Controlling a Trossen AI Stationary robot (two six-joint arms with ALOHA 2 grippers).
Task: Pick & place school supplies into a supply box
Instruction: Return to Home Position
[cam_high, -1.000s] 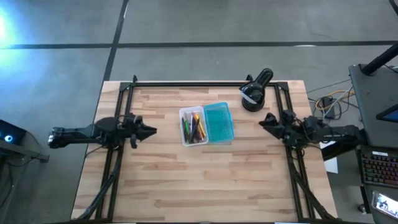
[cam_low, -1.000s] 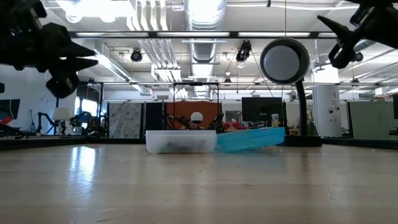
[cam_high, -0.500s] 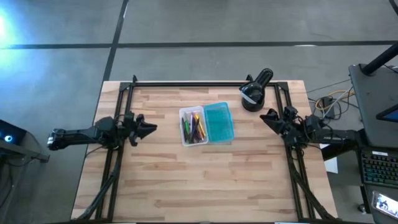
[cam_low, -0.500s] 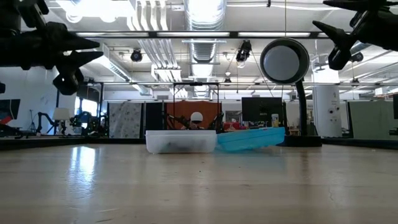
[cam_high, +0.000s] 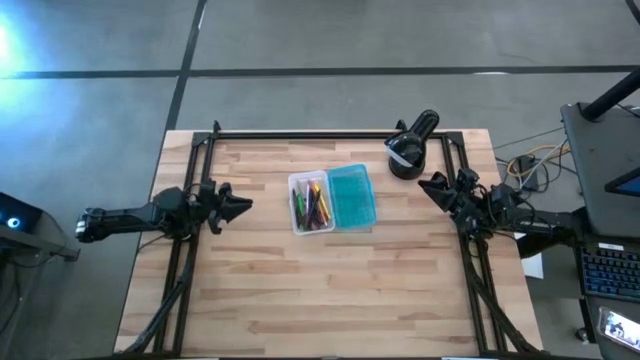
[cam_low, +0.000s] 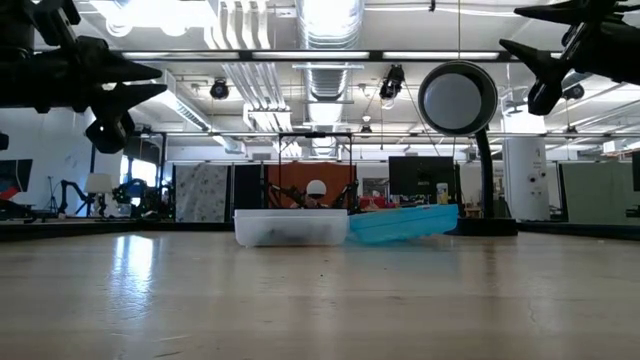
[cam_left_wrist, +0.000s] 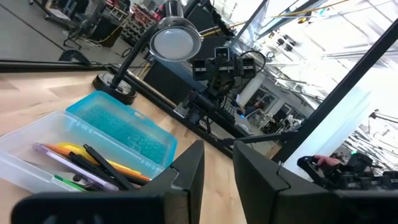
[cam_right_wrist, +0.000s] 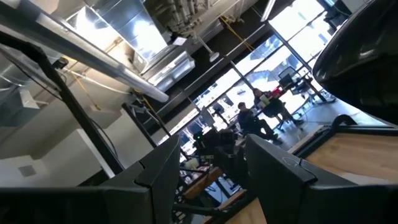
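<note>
The left gripper (cam_high: 236, 207) is narrowly parted, empty; the right gripper (cam_high: 430, 187) parted, empty. The clear-and-teal rectangular plastic supply box (cam_high: 352, 197) lies open between them, well apart from both. Hazard: the right gripper may clip the black round device (cam_high: 408, 155) near it. Tray contents, probably pens and pencils (cam_high: 312, 206), can be told apart.
</note>
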